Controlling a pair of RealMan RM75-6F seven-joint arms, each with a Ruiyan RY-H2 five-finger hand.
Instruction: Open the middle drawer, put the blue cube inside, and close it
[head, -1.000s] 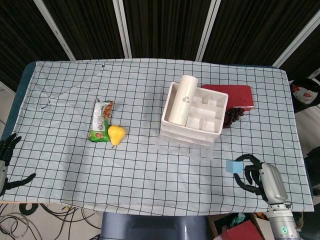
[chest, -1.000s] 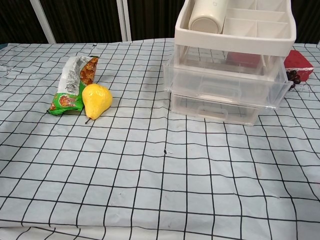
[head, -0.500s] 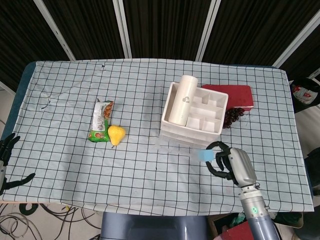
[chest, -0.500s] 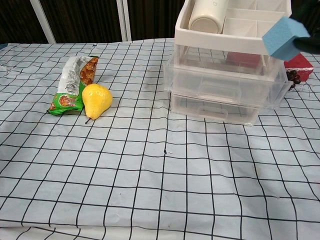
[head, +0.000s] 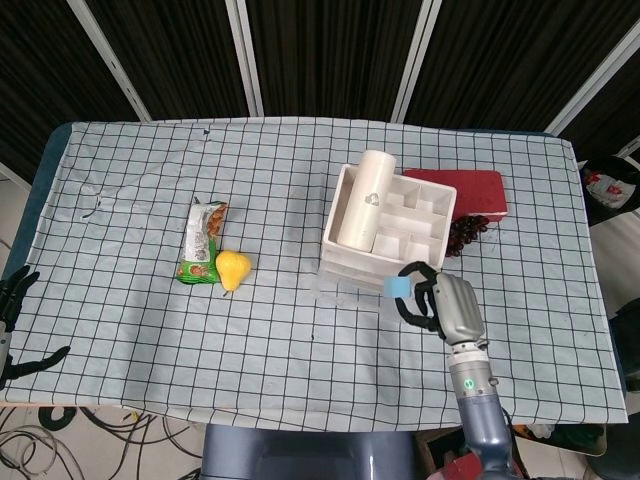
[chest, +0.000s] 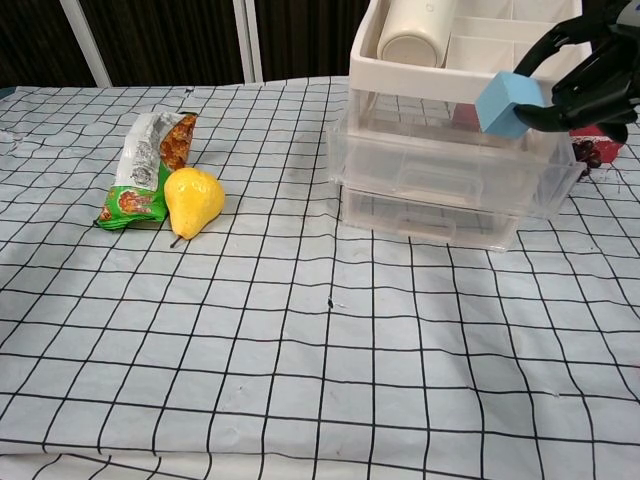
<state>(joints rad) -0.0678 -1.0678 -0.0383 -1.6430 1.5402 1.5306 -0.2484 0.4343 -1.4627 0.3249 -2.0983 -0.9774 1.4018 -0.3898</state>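
Above the front edge of the clear drawer unit (chest: 450, 170), the blue cube (chest: 508, 104) is held in the air by the right hand (chest: 590, 75), pinched between dark fingers (chest: 560, 35) that curl around it from the right; in the head view the cube (head: 398, 287) sits at the hand's (head: 435, 303) leftward tip, just over the pulled-out middle drawer (chest: 452, 172). That drawer juts forward of the tiers above and below it. On top of the unit rests a white divided tray (head: 425, 225) with a white cylinder (head: 362, 198) lying along its left compartment. Behind the unit lies a red box (head: 470, 190), with a bunch of dark grapes (head: 462, 234) beside its front corner. Well apart to the left, on the checked tablecloth (head: 150, 150), a yellow pear (head: 233, 269) touches a green snack packet (head: 203, 241). The left hand (head: 14, 300) shows only at the far left edge of the head view, near the table's corner, its fingers spread with nothing in them.
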